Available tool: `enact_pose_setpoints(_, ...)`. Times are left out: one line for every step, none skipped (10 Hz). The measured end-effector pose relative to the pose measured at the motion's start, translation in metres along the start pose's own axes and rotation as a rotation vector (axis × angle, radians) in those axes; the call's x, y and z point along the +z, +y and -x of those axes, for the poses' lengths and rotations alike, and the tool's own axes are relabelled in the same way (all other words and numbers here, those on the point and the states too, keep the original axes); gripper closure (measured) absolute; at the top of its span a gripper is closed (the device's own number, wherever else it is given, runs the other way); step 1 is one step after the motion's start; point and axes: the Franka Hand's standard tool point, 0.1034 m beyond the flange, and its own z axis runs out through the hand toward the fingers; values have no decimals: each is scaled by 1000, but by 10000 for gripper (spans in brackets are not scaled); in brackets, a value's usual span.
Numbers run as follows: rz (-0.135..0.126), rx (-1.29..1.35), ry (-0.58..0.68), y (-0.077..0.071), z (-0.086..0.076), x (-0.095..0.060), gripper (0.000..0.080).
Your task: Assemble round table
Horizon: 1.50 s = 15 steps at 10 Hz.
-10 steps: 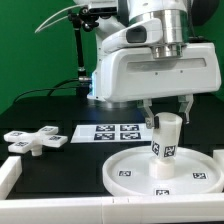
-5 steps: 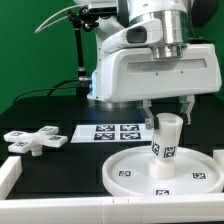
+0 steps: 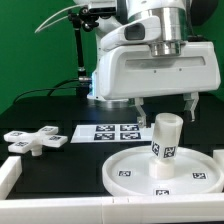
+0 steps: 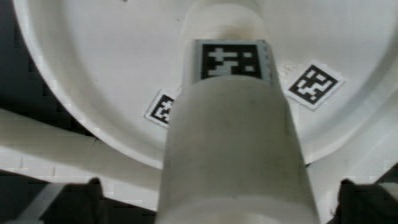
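Leg (image 3: 165, 137) upright on the rimmed disc (image 3: 125, 178), which lies by the near edge of the counter (image 3: 40, 112), toward the exterior view's right corner. Tool (image 3: 166, 110) released, fingers spread either side of the leg's top, clear of it. Cross base (image 3: 33, 141) lies well apart, toward the near left corner.

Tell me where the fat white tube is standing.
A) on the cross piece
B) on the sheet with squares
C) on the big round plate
C: the tube stands upright on the round plate, apart from the cross piece.
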Motion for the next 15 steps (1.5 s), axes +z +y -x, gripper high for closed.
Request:
enact_pose_setpoints(0, -1, -2, 2, -1, -3, 151)
enact_pose_setpoints(-1, -11, -10, 7, -3, -7, 151)
enact_pose_setpoints(-1, -9, -12, 9, -6, -11, 151)
enact_pose_setpoints(-2, -10, -13, 8, -5, -9, 151)
enact_pose_setpoints(-9, -8, -26, 6, -3, -7, 151)
enact_pose_setpoints(-18, -11, -44, 4, -4, -7, 151)
enact_pose_setpoints(-15, -12, -39, 6, -4, -7, 151)
enact_pose_setpoints(-20, -37, -56, 10, 3, -1, 151)
enact_pose_setpoints(-59, -24, -154, 5, 10, 0, 151)
enact_pose_setpoints(-75, -33, -201, 2, 4, -2, 151)
enact_pose_setpoints(-92, -33, -241, 2, 6, 0, 151)
enact_pose_setpoints(-126, -35, -329, 1, 11, 3, 151)
enact_pose_setpoints(-142, -32, -382, -2, 10, 3, 151)
enact_pose_setpoints(-160, -36, -424, -6, 11, 3, 151)
enact_pose_setpoints(-180, -36, -491, -11, 14, 2, 151)
